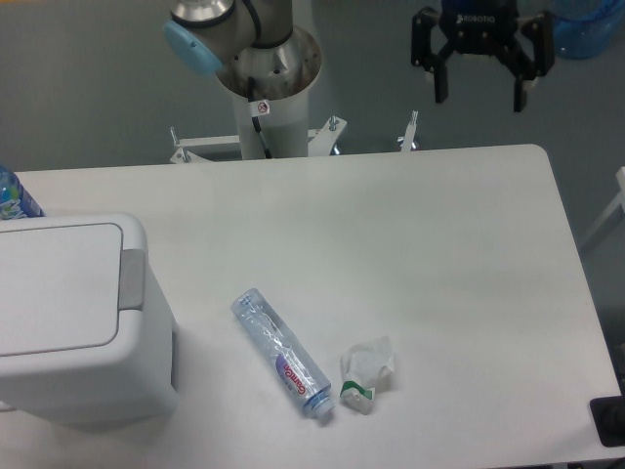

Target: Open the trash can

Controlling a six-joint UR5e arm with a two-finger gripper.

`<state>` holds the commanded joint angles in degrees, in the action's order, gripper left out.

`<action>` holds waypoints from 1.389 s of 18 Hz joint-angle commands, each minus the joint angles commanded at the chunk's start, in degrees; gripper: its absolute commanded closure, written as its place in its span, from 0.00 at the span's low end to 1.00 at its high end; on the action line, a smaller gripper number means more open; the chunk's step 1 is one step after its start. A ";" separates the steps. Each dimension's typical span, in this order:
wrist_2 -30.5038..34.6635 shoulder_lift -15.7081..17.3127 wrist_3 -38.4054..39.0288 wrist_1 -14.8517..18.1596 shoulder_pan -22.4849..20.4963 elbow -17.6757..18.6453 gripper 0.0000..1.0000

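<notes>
Trash can [73, 318] cut off by left frame edge, so only its right part shows; lid down flat, interior hidden, contents cannot be told. Grey push strip [132, 280] runs along the lid's right edge. The can sits on the bench [391, 234] at its left side, toward the near edge.

Blue-labelled bottle [14, 198] pokes out behind the can at the far left, mostly cut off by the frame, only part of it seen. Dark item [607, 422] at the bottom right corner is cropped, cannot identify.

One clear plastic bottle [281, 353] lies on its side just right of the can, blue cap toward the near edge; looks crushed, contents unclear. One crumpled white wrapper [368, 373] with green marks lies just beside the bottle's cap end, apart from it.

End effector [482, 98] hangs at upper right beyond the far bench edge, two fingers spread wide, nothing between them, well apart from the can. Arm base column [269, 83] stands behind the bench, top cropped. Blue object [586, 29] at the top right corner, partly cut off.
</notes>
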<state>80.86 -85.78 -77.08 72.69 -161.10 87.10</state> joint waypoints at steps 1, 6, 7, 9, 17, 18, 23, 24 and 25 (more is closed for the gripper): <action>0.00 0.00 0.00 0.00 0.09 0.00 0.00; -0.44 -0.61 1.66 -0.09 0.87 -0.61 0.00; -0.27 -0.79 3.85 -0.17 1.75 -0.70 0.00; -0.09 -2.28 10.51 -1.22 3.94 -1.57 0.00; -0.09 -6.59 42.78 -8.35 15.02 -2.37 0.00; -0.09 -7.03 45.33 -8.44 16.86 -2.29 0.00; -0.61 -9.23 57.98 -8.35 24.16 -2.11 0.00; -1.40 -9.31 59.92 -8.35 25.21 -1.94 0.00; -2.62 -9.40 61.60 -8.35 26.01 -1.85 0.00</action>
<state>78.24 -95.18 -15.49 64.34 -135.10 85.25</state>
